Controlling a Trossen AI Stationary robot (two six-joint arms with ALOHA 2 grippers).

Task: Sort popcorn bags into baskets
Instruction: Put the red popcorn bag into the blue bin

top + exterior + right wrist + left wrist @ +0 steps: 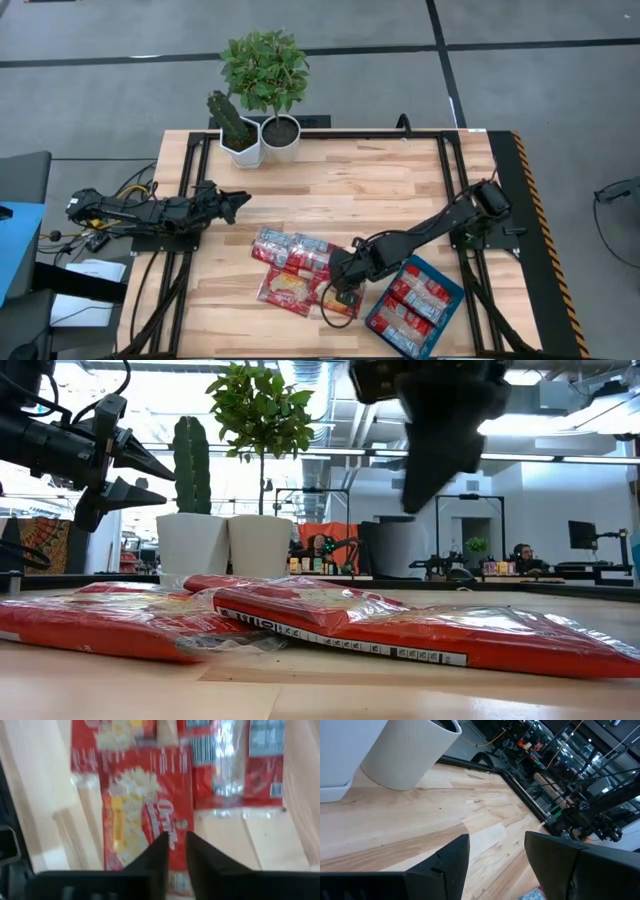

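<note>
Several red popcorn bags (290,262) lie flat and overlapping on the wooden table near its near edge, and they fill the foreground of the low view (330,622). More bags (415,300) lie inside the teal basket (440,272) to their right. My right gripper (345,290) hangs above the pile's right end, pointing down. Its fingers (176,845) are a narrow gap apart over a bag (145,805) and touch nothing; in the low view it (415,500) is well clear of the bags. My left gripper (240,203) waits open at the table's left side, above the wood (495,855).
Two white plant pots (262,140) stand at the table's far edge, one with a cactus and one with a leafy plant, and they show behind the bags (225,545). Bare wood lies between the pots and the pile. People sit in the room beyond the table.
</note>
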